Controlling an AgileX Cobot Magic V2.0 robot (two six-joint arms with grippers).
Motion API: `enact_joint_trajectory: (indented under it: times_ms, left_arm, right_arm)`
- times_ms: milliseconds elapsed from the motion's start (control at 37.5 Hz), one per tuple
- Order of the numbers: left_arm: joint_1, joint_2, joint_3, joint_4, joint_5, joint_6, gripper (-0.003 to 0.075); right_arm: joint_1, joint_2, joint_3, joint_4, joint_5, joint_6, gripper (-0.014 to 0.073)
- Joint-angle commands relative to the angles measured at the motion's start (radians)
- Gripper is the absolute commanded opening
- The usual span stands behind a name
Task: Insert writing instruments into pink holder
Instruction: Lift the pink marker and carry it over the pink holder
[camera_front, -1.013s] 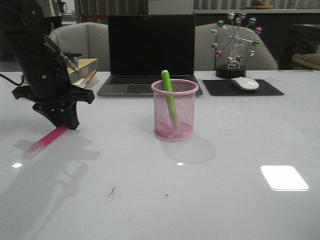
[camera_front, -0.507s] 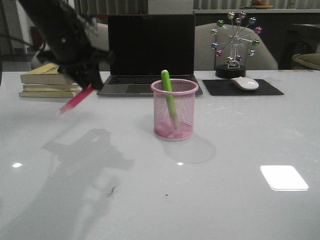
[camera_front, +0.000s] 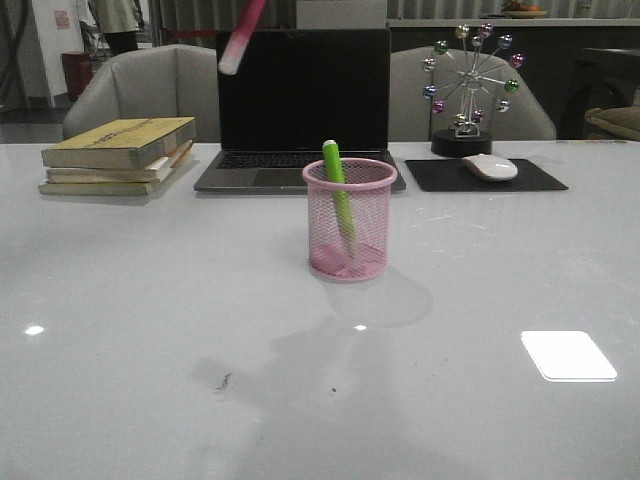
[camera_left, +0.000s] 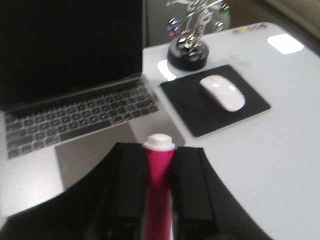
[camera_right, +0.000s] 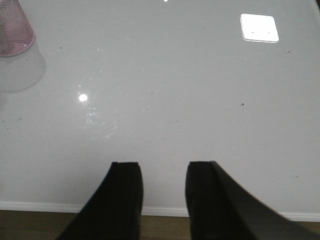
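The pink highlighter (camera_front: 243, 35) hangs high above the table (camera_front: 150, 300), up and to the left of the pink holder (camera_front: 349, 218) and in front of the laptop (camera_front: 300, 100) screen in the front view. Only its lower part shows there, tilted, with the pale cap end pointing down and away from the holder; the arm carrying it is out of that picture. In the left wrist view the left gripper (camera_left: 159, 172) is closed on the pink highlighter, one finger on each side of the barrel, the white tip poking out past the fingertips over the laptop's trackpad.

For the drop, the marker must travel right to stand over the holder's mouth, and its long axis must turn nearer to upright. The left arm is the one placed to do it. The right gripper (camera_right: 162, 187) hovers over bare table, fingers parted and holding nothing, with the holder at the far corner of its view.

The green highlighter (camera_front: 338, 195) already stands in the holder, leaning, its top above the rim.

Half a second ago the pink highlighter was lower, beside the books (camera_front: 115, 155) left of the holder, the arm in plain sight; a second ago it was down at the table.
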Motion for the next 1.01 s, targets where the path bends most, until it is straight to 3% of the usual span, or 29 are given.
enact_joint_trajectory:
  times_ms: [0,187,480,880,987]
  left_arm:
    - [-0.063,-0.062,-0.019,-0.022,-0.214,0.017,0.0092]
    - [-0.158,-0.06,0.131,-0.027,-0.548,0.015,0.0092]
    - [-0.198,0.01,0.395,-0.094,-0.873,-0.036,0.0094]
    - [-0.236,0.103,0.406,-0.115,-0.924,-0.077,0.0094]
    - [-0.242,0.101,0.406,-0.111,-0.947,-0.091,0.0154]
  right_arm:
    - [-0.007,0.005,-0.025,-0.021,-0.061,0.001,0.0355]
    - [-0.007,0.005,-0.025,-0.021,-0.037,0.001,0.0355]
    - [-0.007,0.005,-0.025,-0.022,0.017,0.001,0.0355]
    - [-0.007,0.005,-0.025,-0.027,0.016,0.001,0.0355]
    - [-0.007,0.005,-0.025,-0.028,0.016,0.001,0.0355]
